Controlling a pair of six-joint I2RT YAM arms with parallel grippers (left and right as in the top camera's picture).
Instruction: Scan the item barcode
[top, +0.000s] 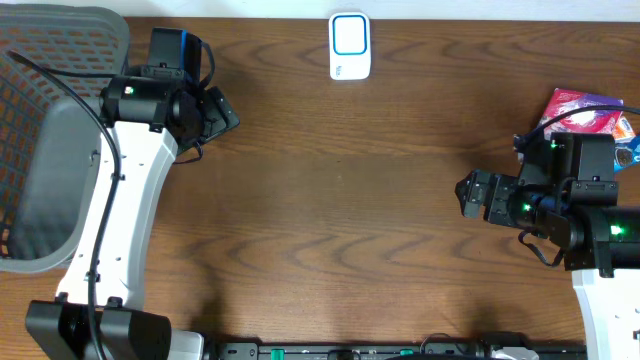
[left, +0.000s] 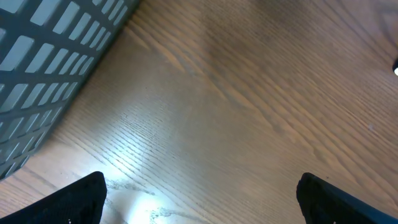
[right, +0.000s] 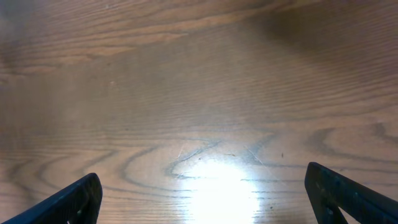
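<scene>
Your left gripper (top: 222, 112) and right gripper (top: 468, 194) are hanging wide apart, empty; the red-purple glossy packet (top: 583, 110) is lying just beside the right one.

The table (top: 350, 200) is showing brown wood with a strong wavy grain. It is smooth and is throwing back a soft glare under the wrist lights, so it is looking semi-glossy rather than matt. The basket (top: 50, 60) is looking like grey moulded plastic lattice, dull in finish. The scanner (top: 350, 46) is presenting smooth white plastic. The packet (top: 585, 112) is glinting like glossy printed film, while the left arm's casing (top: 130, 200) is appearing as smooth white plastic.
</scene>
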